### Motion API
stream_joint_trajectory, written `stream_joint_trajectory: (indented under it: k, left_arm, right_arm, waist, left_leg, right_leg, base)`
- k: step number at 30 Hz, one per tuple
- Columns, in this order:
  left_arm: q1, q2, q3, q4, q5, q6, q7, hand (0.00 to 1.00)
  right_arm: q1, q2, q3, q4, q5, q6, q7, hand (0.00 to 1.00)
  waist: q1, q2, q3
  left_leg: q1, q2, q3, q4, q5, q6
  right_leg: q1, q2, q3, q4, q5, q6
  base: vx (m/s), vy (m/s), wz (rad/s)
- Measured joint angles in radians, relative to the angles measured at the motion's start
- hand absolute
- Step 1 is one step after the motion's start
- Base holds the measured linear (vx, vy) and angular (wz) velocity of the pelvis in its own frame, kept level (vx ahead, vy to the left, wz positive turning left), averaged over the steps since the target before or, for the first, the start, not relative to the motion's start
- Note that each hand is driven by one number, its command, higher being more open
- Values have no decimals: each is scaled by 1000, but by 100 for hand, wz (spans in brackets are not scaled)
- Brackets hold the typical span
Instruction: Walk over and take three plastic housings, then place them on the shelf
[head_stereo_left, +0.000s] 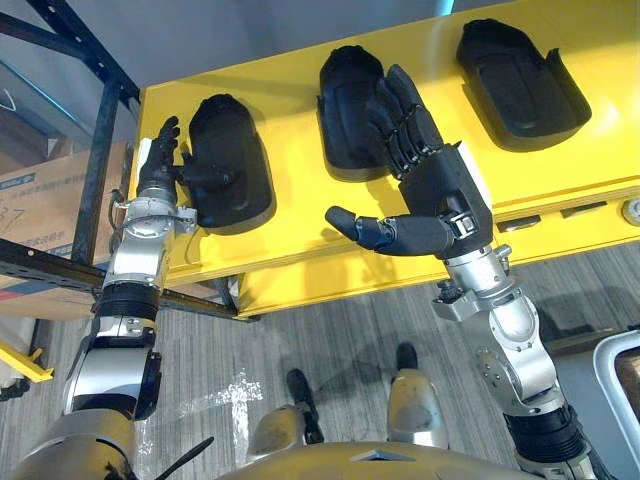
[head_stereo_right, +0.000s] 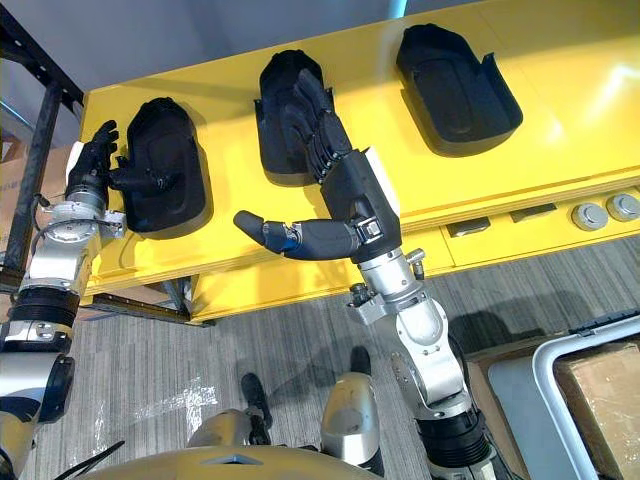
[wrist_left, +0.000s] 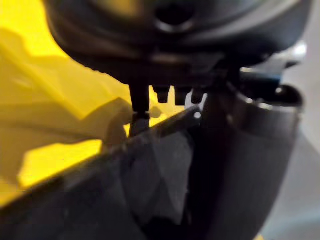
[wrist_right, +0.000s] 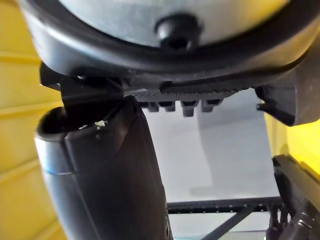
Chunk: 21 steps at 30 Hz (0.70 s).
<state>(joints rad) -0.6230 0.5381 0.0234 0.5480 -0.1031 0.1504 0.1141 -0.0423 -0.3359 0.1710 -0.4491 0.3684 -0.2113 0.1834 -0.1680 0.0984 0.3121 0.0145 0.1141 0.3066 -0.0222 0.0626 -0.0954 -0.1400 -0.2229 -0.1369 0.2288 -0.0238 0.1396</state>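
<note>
Eye views: L hand (head_stereo_left: 158, 165) at left housing (head_stereo_left: 235, 150) by yellow tabletop's (head_stereo_left: 300, 215) left edge. Fingers straight outside the wall, thumb (head_stereo_left: 210, 178) over rim, no clamp yet. R hand (head_stereo_left: 440, 185) spread flat over middle housing (head_stereo_left: 345, 120) at back edge, holding nothing.

L wrist: wall sits between thumb and fingers. Close onto it before lifting.

R wrist: thumb (wrist_right: 105, 185) splayed wide. Lower first, then curl.
</note>
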Motion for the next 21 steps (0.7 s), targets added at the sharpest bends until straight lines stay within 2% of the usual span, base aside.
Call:
stream_joint_trajectory:
  k: [3, 6, 8, 11, 13, 16, 18, 19, 21]
  left_arm:
    - [6, 0, -18, -3, 0, -33, 88, 100]
    - [24, -1, 3, -117, -4, -66, 193, 100]
    - [73, -11, 34, -284, -20, -148, 240, 100]
    - [94, -34, 35, -440, -3, -237, 298, 100]
    - [127, -69, 49, -543, 27, -285, 325, 100]
    - [208, -134, 61, -632, 85, -311, 343, 100]
    - [323, -200, 60, -716, 85, -321, 334, 100]
    - [350, -219, 59, -736, 84, -322, 327, 100]
    - [485, -277, 40, -826, 83, -323, 286, 100]
  right_arm:
    - [43, 11, -3, 0, 0, -32, -8, 100]
    - [83, 31, -25, 4, 1, -60, -3, 100]
    - [96, 40, -46, 16, 2, -60, 8, 100]
    - [104, 48, -57, 25, 1, -62, 15, 100]
    - [106, 63, -57, 41, 0, -62, 21, 100]
    - [115, 68, -51, 72, -3, -62, 18, 100]
    - [143, 79, -37, 76, -9, -65, -7, 100]
    - [153, 86, -37, 76, -10, -70, -15, 100]
    - [185, 114, -36, 80, -24, -80, -49, 100]
  waist:
    - [-2, -4, 2]
    - [-2, -5, 2]
    - [0, -6, 1]
    - [3, -7, -1]
    - [2, -4, -17]
    - [4, 0, -52]
    - [13, 1, -85]
    - [16, 0, -87]
    - [37, -2, -91]
  left_leg:
    - [11, 1, 5, -3, 0, -1]
    - [20, 0, 5, -9, 0, -1]
    - [54, 0, 8, -25, 1, -3]
    - [81, 1, 2, -38, 0, -4]
    - [84, 1, -1, -44, -1, -5]
    - [98, 2, -12, -54, -1, -5]
    - [101, 3, -24, -58, -2, -6]
    - [103, 3, -31, -58, -2, -6]
    - [116, 4, -49, -59, -2, -6]
  right_leg:
    - [7, 3, 5, -1, 0, 0]
    - [15, 4, 5, -5, 1, 1]
    - [46, 8, 5, -18, 1, 0]
    - [82, 11, -4, -41, 3, 3]
    - [92, 12, -11, -53, 4, 5]
    - [119, 15, -26, -75, 7, 8]
    - [140, 15, -44, -92, 7, 9]
    - [148, 15, -52, -95, 7, 9]
    - [178, 15, -72, -111, 8, 10]
  base:
    - [-11, 1, -5]
    - [4, 1, -2]
    - [31, 6, -6]
    - [30, 8, 2]
    - [31, 3, 6]
    - [61, -9, 11]
    - [48, -16, 17]
    - [47, -20, 23]
    - [18, -16, 24]
